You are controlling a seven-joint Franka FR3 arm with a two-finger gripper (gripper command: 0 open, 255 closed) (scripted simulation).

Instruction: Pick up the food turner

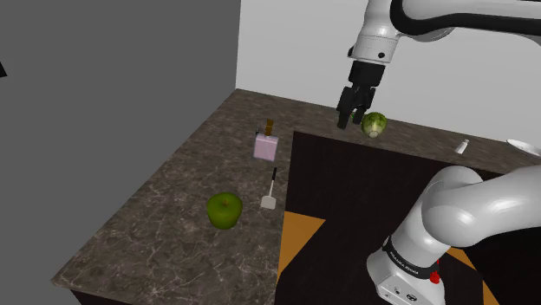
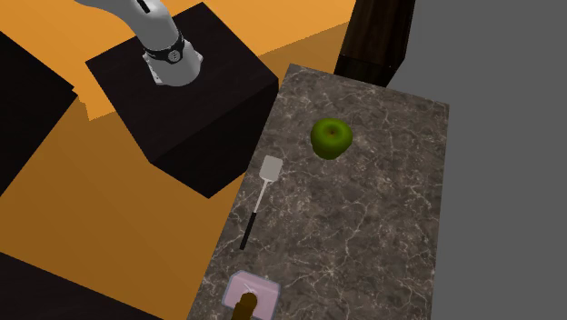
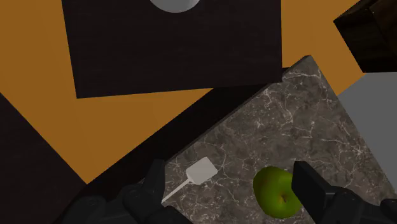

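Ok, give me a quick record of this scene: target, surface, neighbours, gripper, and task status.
target: food turner, pale blade, dark handle, lying flat
surface: dark veined counter
neighbours: green apple beside the blade; pink box beyond the handle end
gripper: gripper open, empty, well away from the turner
status: turner not yet grasped

Turner (image 1: pixel 270 191): one. Apple (image 1: pixel 224 210): one, green. Leafy ball (image 1: pixel 374 125): one, also green, so two round green items in all. Pink box (image 1: pixel 266 146): one, with one brown piece (image 1: pixel 270 127) standing in it. Small white items: two, the first (image 1: pixel 462 146) and the second (image 1: pixel 521 146) at the shoulder view's right; kinds unclear. Counter (image 1: pixel 147 225): one. Stand (image 2: pixel 209 91): one. Arm (image 1: pixel 472 208): one.
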